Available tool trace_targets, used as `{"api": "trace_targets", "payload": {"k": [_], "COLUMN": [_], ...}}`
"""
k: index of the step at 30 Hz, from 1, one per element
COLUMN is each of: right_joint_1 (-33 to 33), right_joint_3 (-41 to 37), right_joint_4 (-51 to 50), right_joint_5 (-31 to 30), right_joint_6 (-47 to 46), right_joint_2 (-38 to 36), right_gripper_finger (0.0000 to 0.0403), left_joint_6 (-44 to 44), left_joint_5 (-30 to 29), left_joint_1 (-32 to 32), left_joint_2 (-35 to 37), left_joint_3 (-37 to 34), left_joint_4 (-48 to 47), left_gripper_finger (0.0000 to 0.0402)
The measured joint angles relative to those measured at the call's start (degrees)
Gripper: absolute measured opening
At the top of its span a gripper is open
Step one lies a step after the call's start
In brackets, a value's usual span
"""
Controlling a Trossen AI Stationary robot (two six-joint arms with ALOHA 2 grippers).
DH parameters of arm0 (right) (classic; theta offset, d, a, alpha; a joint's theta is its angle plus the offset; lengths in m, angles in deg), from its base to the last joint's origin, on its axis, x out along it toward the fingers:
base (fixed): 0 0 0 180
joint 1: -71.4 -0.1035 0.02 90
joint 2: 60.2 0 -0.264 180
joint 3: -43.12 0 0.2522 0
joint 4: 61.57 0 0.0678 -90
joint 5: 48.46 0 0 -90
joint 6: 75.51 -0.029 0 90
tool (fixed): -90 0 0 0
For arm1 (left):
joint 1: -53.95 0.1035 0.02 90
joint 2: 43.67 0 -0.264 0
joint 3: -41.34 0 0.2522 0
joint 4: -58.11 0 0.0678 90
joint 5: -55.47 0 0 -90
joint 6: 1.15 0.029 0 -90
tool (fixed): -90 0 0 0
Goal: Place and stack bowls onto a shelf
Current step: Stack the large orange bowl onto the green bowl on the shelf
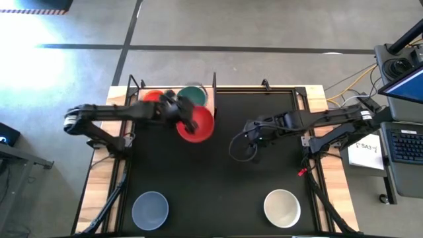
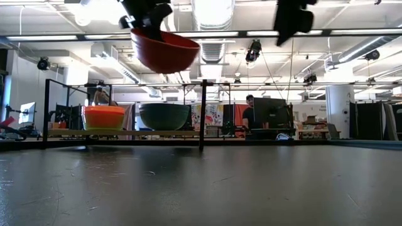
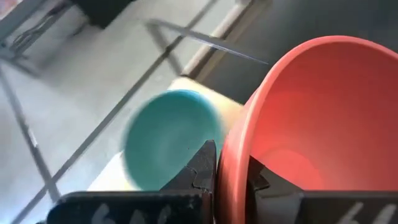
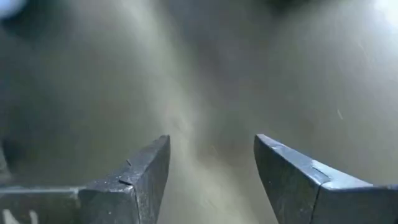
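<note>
My left gripper (image 1: 180, 112) is shut on a red bowl (image 1: 196, 123) and holds it in the air by the shelf's right end. In the low view the red bowl (image 2: 164, 50) hangs well above the shelf (image 2: 125, 133), a pale board with thin black posts. On the board rest an orange-red bowl (image 2: 103, 117) and a teal bowl (image 2: 164, 116), each on its base. The teal bowl (image 3: 168, 140) shows below the left fingers. My right gripper (image 4: 211, 155) is open over the black mat's middle right (image 1: 253, 137) and holds nothing. My left gripper pinches the red bowl's rim (image 3: 231, 146), with one finger (image 3: 258, 180) inside the bowl and the other finger (image 3: 202, 165) outside its wall. It comes from the table's left. The bowl is lifted clear, slightly tilted, with its opening up.
A grey-blue bowl (image 1: 150, 208) stands near the mat's near-left corner and a white bowl (image 1: 282, 206) near its near-right corner. The black mat (image 1: 218, 172) between them is bare. A laptop and cables lie beyond the table's right edge. A person sits far behind in the low view.
</note>
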Motion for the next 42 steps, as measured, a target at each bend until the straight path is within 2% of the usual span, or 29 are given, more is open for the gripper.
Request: {"api": "trace_targets", "payload": {"k": [4,7,8,12,17,21,30,42], "right_joint_1": [-0.1,-0.8,-1.1,-3.6,-8.3,-12.0,-18.0,-21.0], "right_joint_3": [-0.2,-0.8,-1.0,-2.3,-4.5,-5.2,-6.4,-11.1], "right_joint_4": [-7.1,-10.0,-9.7,-9.5,-9.3,-9.2,-9.1,-8.5], "right_joint_5": [0.0,1.1,2.4,6.0,7.2,7.3,7.2,7.5], "right_joint_6": [-4.6,-7.5,-8.6,-13.4,-19.6,-23.5,-29.1,-32.7], "right_joint_2": [0.7,0.7,0.7,0.7,0.8,0.8,0.8,0.8], "right_gripper_finger": [0.0219,0.0219,0.0219,0.0219,0.0219,0.0219,0.0219,0.0219], "left_joint_6": [-0.7,-0.9,-0.9,-1.2,-2.8,-3.6,-4.3,-5.1], "left_joint_5": [-0.1,0.2,1.3,11.5,14.8,19.4,20.0,24.6], "left_joint_1": [7.7,14.2,16.5,24.6,30.9,33.2,33.8,33.9], "left_joint_2": [4.6,5.6,5.6,4.4,2.4,0.6,-5.6,-6.1], "left_joint_3": [-0.9,-3.1,-4.0,-7.4,-11.2,-12.8,-13.5,-13.7], "left_joint_4": [0.6,4.7,6.0,12.5,19.8,23.0,23.7,23.2], "left_gripper_finger": [0.0002,0.0002,0.0002,0.0002,0.0002,0.0002,0.0006,0.0009]}}
